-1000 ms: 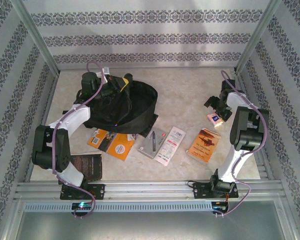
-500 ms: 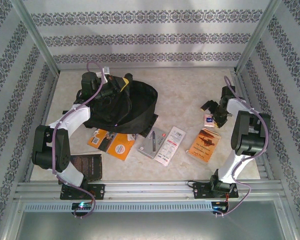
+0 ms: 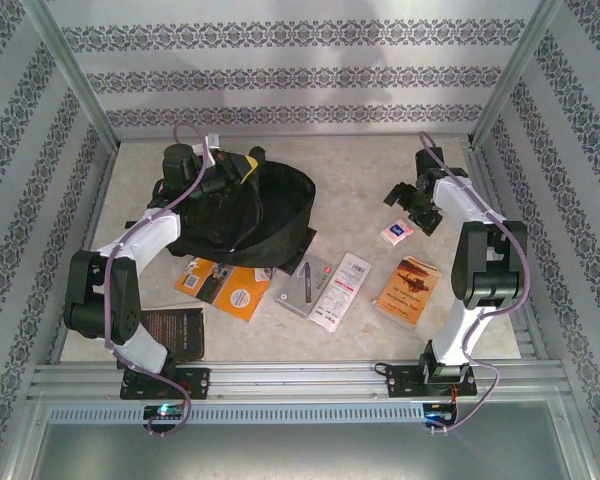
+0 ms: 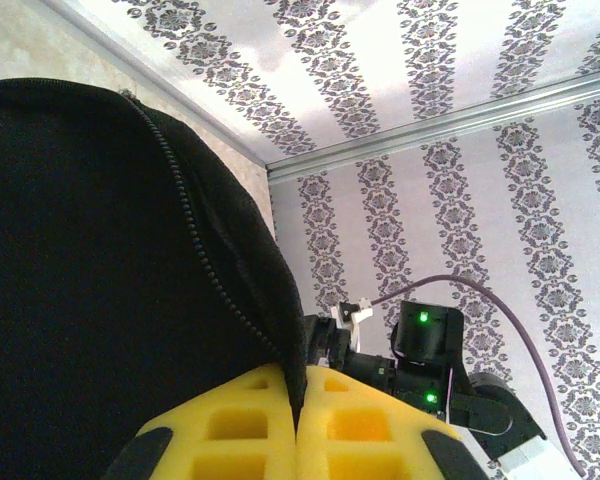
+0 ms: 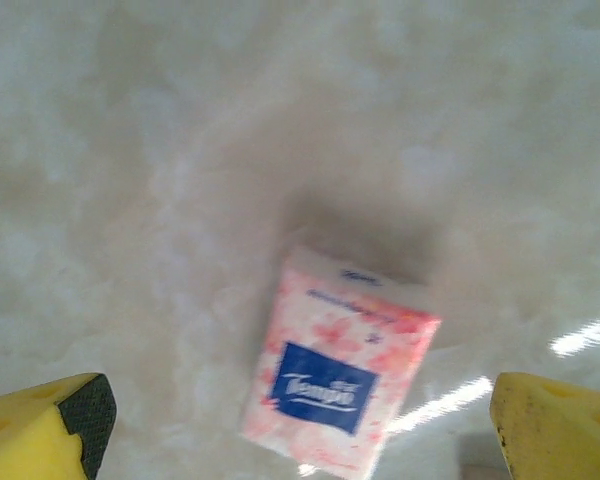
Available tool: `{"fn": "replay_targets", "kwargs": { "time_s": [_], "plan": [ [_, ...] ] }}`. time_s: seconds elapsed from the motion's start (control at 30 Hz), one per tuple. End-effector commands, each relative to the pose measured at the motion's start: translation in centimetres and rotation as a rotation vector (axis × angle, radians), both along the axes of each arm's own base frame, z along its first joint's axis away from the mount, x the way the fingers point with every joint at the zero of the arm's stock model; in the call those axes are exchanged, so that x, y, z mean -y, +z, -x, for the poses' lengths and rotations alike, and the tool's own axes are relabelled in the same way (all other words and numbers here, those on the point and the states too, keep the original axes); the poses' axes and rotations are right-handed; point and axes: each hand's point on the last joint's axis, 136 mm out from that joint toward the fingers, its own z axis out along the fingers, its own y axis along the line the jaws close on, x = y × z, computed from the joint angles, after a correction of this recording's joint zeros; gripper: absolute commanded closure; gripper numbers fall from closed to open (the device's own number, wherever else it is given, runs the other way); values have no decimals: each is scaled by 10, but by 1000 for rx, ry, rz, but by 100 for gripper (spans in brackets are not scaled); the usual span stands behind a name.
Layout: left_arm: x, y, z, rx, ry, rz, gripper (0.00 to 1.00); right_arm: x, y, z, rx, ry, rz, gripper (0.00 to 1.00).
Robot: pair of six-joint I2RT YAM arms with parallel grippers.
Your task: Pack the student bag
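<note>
On the left side of the table, the left gripper pinches the zipper edge of the student bag, likely to hold its mouth open. Across from it, the right gripper hangs wide open above a tissue pack, ready to grab it.

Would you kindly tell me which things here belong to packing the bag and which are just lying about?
In hand: student bag, left claw shut on its zipper edge; Tempo tissue pack under open right claw.
Lying about: orange book, brown book, dark booklet, white packet.
</note>
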Motion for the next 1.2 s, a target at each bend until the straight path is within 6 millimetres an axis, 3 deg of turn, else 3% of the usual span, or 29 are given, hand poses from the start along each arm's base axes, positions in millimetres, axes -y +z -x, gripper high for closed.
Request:
{"fn": "replay_targets", "kwargs": {
  "time_s": [0.0,0.2,0.6,0.9,1.07,1.17],
  "plan": [
    [4,29,8,97,-29,29,100,12,-17,29,-147,-102,39,3],
    [4,28,8,97,-29,27,100,-13,-18,20,-134,-223,-55,3],
    [3,26,8,95,-26,9,100,-14,-53,18,-195,-379,-55,10],
    [4,23,8,98,-34,-5,100,-17,-69,12,-199,-337,-40,31],
    [4,23,9,100,-46,-44,100,-13,-55,10,-154,-309,-19,43],
    [5,29,10,106,-53,-60,100,-11,-37,7,-113,-275,-5,44]
  ]
}}
